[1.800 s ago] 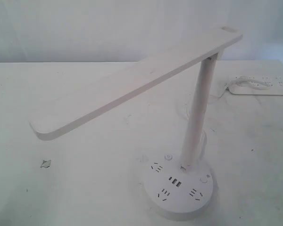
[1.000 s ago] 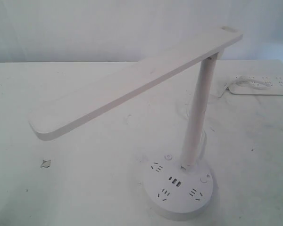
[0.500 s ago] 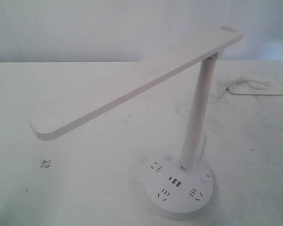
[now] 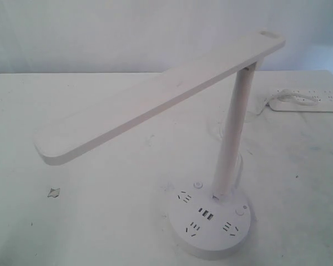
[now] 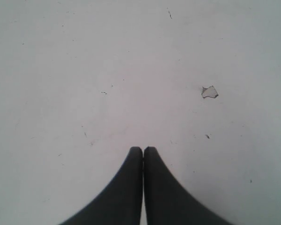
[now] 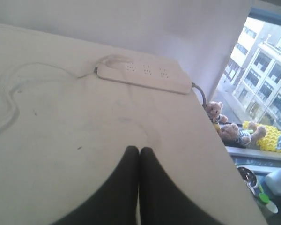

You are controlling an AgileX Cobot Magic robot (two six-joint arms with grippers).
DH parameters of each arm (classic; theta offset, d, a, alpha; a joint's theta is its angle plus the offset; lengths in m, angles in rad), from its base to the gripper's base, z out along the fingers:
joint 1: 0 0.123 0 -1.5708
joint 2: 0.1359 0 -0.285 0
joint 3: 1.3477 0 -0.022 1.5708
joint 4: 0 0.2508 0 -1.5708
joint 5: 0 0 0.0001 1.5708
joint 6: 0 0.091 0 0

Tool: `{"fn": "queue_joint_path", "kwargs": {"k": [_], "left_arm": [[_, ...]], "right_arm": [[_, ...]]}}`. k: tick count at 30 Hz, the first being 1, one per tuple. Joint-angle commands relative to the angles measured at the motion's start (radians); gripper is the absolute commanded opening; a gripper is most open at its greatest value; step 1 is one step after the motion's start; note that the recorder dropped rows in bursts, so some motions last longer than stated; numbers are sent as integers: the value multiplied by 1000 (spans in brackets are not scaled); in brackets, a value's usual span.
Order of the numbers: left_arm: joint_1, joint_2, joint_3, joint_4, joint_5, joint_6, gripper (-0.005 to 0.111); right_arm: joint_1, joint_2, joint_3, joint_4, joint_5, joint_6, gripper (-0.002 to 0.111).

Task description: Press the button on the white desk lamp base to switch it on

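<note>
Upper-floor city room: white table point(image 6: 61, 140), tower blocks point(image 6: 264, 65) outside, teddy bears point(image 6: 235, 132).

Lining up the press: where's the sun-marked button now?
In the exterior view, the button sits near the right rim of the white desk lamp base, just right of the stem foot.
</note>
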Motion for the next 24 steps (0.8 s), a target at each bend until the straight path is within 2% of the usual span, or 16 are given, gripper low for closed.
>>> {"fn": "queue_joint_path", "kwargs": {"k": [1, 3, 6, 11, 13, 22, 24], "left_arm": [[1, -4, 1, -3, 7, -1, 0], [1, -4, 1, -3, 7, -1, 0], [1, -4, 1, -3, 7, -1, 0], [1, -4, 1, -3, 7, -1, 0], [1, -4, 1, -3, 7, -1, 0], [1, -4, 1, -3, 7, -1, 0], [1, -4, 1, -3, 7, -1, 0]], "right_arm": [[1, -6, 1, -17, -88, -8, 0], [1, -6, 1, -17, -154, -8, 0], [1, -6, 1, 12, -358, 53, 0], [1, -6, 1, 77, -720, 453, 0], [1, -6, 1, 77, -876, 544, 0], [1, -6, -20, 86, -1395, 557, 0], [1, -6, -113, 96, -1302, 557, 0]]}}
